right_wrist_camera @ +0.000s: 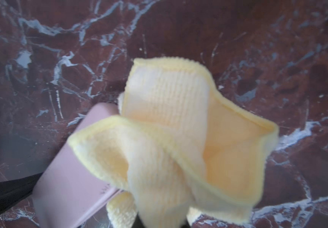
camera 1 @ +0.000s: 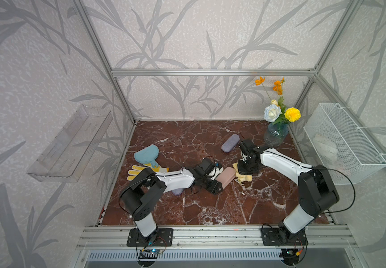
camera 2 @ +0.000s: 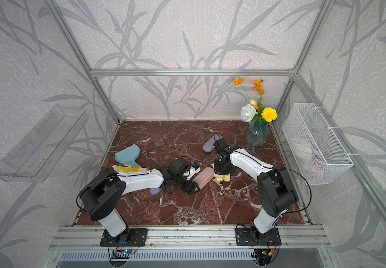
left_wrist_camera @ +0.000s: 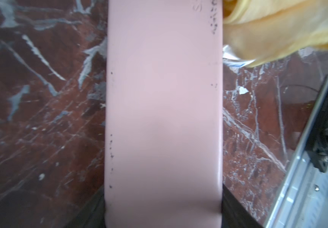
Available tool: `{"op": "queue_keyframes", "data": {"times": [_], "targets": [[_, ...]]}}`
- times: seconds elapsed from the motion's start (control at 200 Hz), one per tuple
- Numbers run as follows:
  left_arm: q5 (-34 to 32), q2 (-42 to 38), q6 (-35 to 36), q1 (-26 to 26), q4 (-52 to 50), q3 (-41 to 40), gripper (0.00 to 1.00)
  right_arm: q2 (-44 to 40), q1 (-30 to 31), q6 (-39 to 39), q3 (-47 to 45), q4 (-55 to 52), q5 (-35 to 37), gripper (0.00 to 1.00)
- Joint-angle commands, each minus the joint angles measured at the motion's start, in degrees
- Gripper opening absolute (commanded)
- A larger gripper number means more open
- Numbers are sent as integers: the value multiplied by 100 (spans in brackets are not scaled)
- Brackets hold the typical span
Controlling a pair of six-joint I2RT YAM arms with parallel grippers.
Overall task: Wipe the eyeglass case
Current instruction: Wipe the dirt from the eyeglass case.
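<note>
A pale pink, rounded oblong eyeglass case (camera 1: 226, 176) sits near the middle of the red-brown marble counter (camera 1: 210, 208), its long axis running diagonally towards the counter's back right corner. The left gripper (camera 1: 218, 181) is clamped on the case's near end. In the left wrist view a black finger shows on each long side of the case (left_wrist_camera: 163, 110), and small dark specks dot both long edges. It may be resting on the marble or held just above it; the views do not settle this. The right gripper (camera 1: 243, 174) points downward with its jaws closed together on a bunched pale yellow ribbed cloth (camera 1: 245, 178). The folds of that cloth (right_wrist_camera: 179, 138) spread over the case's far end (right_wrist_camera: 74, 177) and touch it there. The fingers themselves are hidden behind the fabric. Towards the back, a grey-purple oval case (camera 1: 230, 143) lies just beside the right arm's wrist. A blue glass vase of yellow, white and orange flowers (camera 1: 275, 134) stands in the back right corner. Along the left edge lie a light blue silicone mitt (camera 1: 146, 153) and a white work glove with yellow dots (camera 1: 138, 170), the glove partly under the left arm. A second purple object (camera 1: 177, 191) shows beneath that arm's forearm. A white wire basket (camera 1: 340, 139) hangs on the right wall, and a clear plastic shelf (camera 1: 71, 148) on the left wall.
</note>
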Motion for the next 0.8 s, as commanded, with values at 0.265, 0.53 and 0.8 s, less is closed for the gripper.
{"op": "queue_keyframes", "data": {"times": [0.265, 0.53, 0.8], "targets": [[1254, 225, -421, 359, -22, -243, 0, -118, 1597, 667, -227, 436, -769, 0], [1396, 258, -477, 421, 109, -277, 0, -171, 1424, 709, -283, 840, -1464, 0], [1421, 165, -528, 428, 143, -392, 0, 595, 201, -15, 387, 373, 81, 0]]}}
